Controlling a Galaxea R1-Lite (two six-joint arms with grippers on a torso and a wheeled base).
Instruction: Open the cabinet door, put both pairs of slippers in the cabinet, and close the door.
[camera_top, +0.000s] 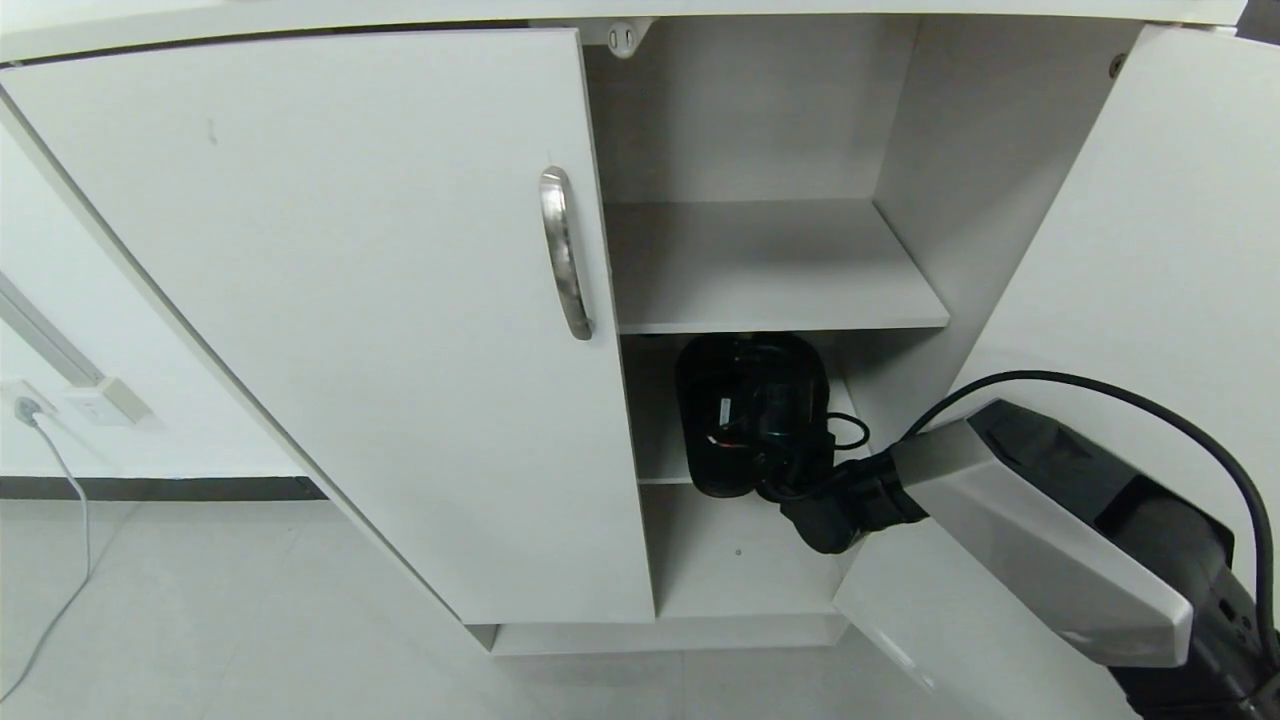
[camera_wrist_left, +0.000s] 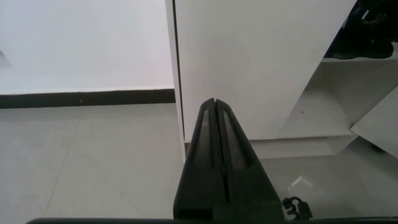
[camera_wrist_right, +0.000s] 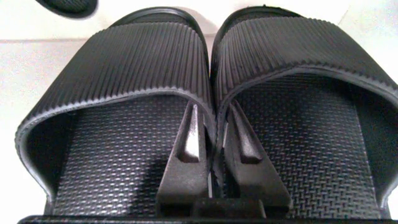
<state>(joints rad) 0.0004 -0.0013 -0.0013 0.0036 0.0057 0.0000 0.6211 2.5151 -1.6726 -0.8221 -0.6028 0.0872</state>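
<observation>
White cabinet, right door open: the right claw is clenched on the touching inner edges of a black slipper pair at the middle shelf, toes pointing inward; left claw closed, outside.

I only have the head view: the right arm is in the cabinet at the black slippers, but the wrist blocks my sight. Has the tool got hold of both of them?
Observer: Yes. The right tool is shut on the pair of slippers, one finger inside each, pinching the two inner strap edges together.
Operator: Anything else on that shelf?
Observer: A dark ribbed object lies beyond the pair, probably another slipper; just its edge is visible.
Operator: And the left tool?
Observer: The left tool is shut and empty, low, facing the foot of the closed left door.
</observation>
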